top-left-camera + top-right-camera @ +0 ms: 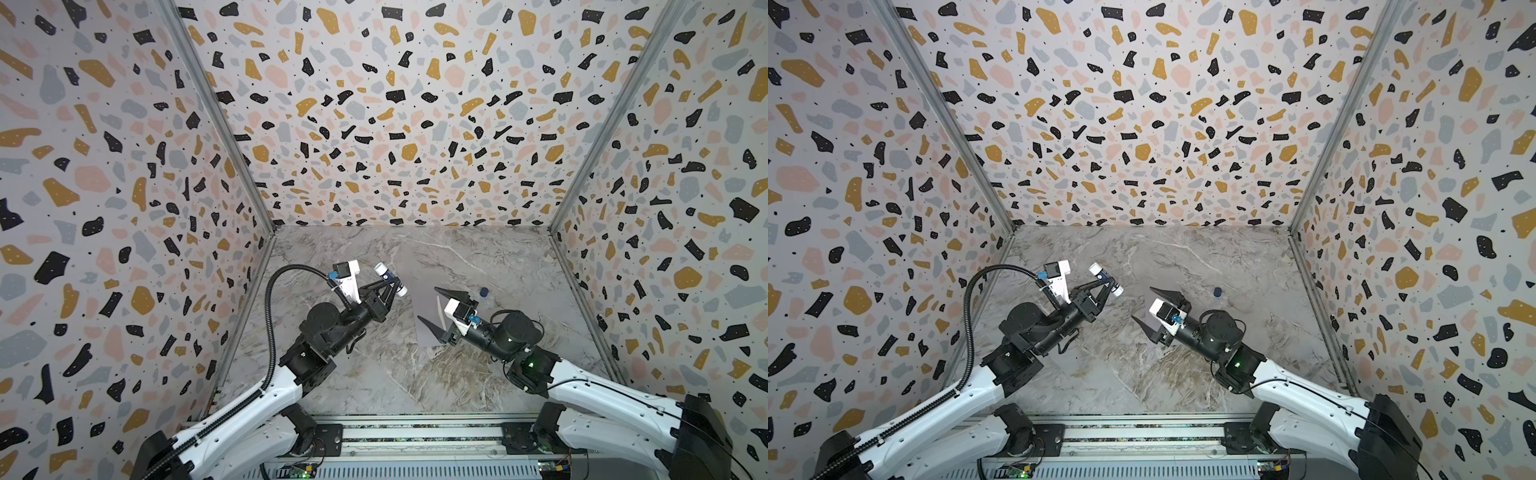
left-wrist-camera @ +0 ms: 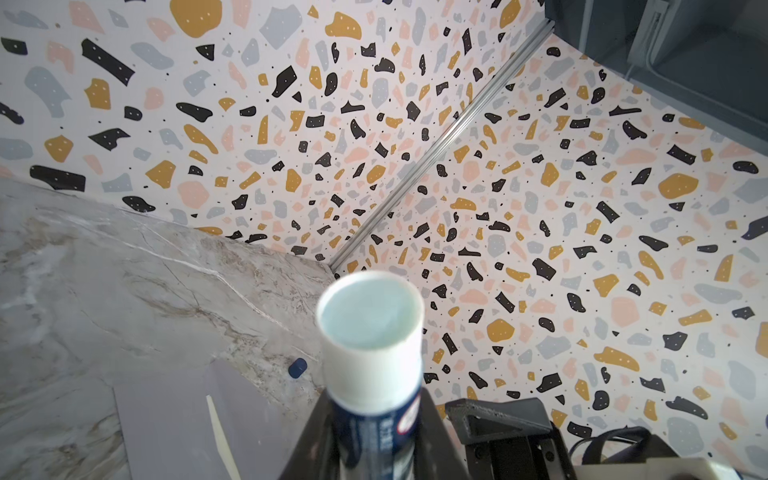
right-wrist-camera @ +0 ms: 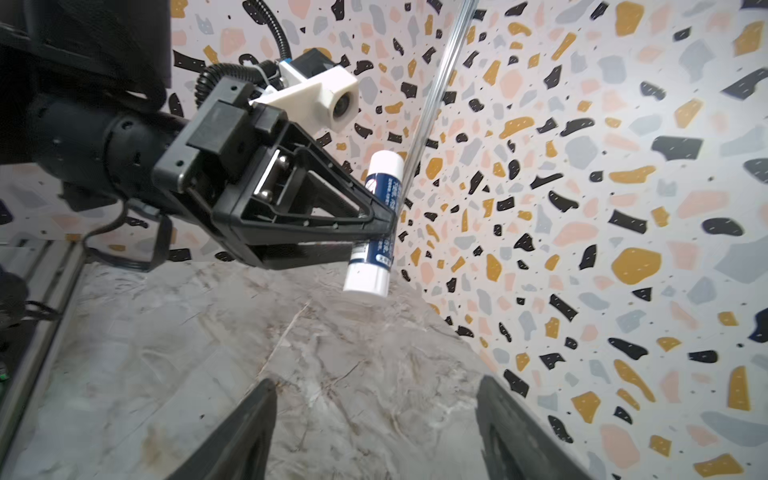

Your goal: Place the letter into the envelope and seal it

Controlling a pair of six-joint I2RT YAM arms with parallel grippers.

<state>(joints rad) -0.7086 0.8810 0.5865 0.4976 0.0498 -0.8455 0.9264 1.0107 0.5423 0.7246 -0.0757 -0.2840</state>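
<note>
The pale grey-lavender envelope (image 1: 424,322) (image 2: 174,428) lies flat on the marble table. A thin cream strip (image 2: 219,432) shows on it, and I cannot tell whether this is the letter's edge. Otherwise the letter is hidden. My left gripper (image 1: 392,281) (image 1: 1107,282) (image 2: 374,419) is shut on a blue-and-white glue stick (image 1: 380,269) (image 1: 1095,270) (image 2: 370,332) (image 3: 365,278), uncapped and held in the air left of the envelope. My right gripper (image 1: 428,304) (image 1: 1142,303) (image 3: 376,384) stands open high above the table, with nothing between its jaws.
The glue stick's dark blue cap (image 1: 484,292) (image 1: 1217,292) (image 2: 297,368) lies on the table (image 1: 374,374) beyond the envelope, to the right. Terrazzo-patterned walls close in the table on three sides. The arms' base rail runs along the front edge.
</note>
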